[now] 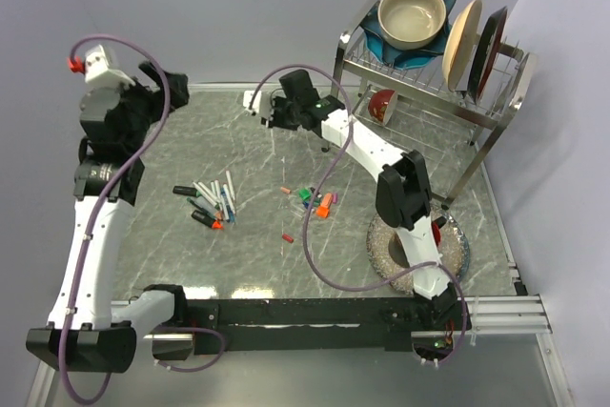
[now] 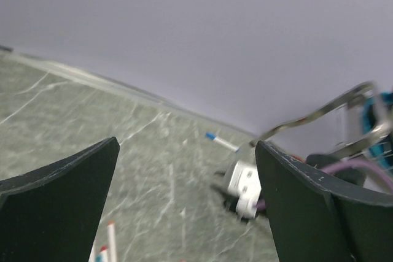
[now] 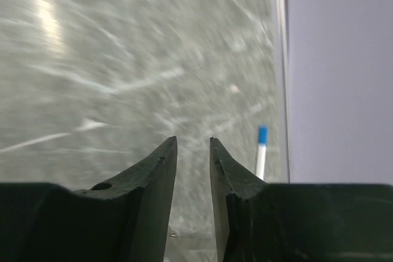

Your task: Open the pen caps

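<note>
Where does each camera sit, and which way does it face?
Top: above and behind, looking down on the table; both arms show.
Left wrist: on the left arm, facing the far wall; its wide-open left tool shows.
Right wrist: on the right arm, facing down and left across the table; its right tool shows.
Shared: both wrist views catch the blue-tipped pen.

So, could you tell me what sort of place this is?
Probably a robotics lab bench staged as a kitchen counter: a marble-patterned tabletop, a wire dish rack holding a bowl and plates, and two robot arms.
</note>
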{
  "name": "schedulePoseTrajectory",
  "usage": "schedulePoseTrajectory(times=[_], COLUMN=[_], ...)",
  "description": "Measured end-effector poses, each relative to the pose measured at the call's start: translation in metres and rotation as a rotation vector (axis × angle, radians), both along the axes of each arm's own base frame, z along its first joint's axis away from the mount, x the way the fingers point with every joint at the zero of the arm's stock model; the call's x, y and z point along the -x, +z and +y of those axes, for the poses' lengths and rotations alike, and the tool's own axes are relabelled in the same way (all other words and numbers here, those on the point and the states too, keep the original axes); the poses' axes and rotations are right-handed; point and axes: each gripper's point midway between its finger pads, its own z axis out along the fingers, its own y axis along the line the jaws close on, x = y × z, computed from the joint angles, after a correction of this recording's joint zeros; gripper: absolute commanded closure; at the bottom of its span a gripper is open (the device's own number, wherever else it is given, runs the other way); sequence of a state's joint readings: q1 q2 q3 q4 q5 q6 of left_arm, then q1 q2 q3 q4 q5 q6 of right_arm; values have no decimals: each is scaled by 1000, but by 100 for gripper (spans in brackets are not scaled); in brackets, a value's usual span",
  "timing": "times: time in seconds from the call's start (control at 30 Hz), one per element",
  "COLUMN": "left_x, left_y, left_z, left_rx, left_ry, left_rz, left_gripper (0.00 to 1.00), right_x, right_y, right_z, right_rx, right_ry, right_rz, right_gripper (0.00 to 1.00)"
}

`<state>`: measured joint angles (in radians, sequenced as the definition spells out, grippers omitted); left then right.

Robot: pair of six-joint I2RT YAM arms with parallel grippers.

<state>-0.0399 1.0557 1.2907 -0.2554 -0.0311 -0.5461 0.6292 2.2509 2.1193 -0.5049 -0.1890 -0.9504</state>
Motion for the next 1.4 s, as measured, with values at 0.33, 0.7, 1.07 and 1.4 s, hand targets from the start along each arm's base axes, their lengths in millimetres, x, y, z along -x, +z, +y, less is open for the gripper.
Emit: schedulePoseTrajectory(times=[0.33,0.7,1.07,1.4], left_x=[-20,-42,-63,-47], left_y=[40,45,-48,-147], left_z=[-21,-38,-88,-183], left_rx=[93,161,29,-151], left_ry=[-137,-294,-523,-758], left_rz=[-64,-114,51,204], left_gripper=[1,1,1,1], right_x=[85,165,241,261], right_y=[14,-3,42,110], right_z=[-4,-82,-127,-144], right_rx=[36,118,29,-110], right_ry=[182,195,208,152], right_rz=[188,466,533,426], right_gripper=[49,42,41,41])
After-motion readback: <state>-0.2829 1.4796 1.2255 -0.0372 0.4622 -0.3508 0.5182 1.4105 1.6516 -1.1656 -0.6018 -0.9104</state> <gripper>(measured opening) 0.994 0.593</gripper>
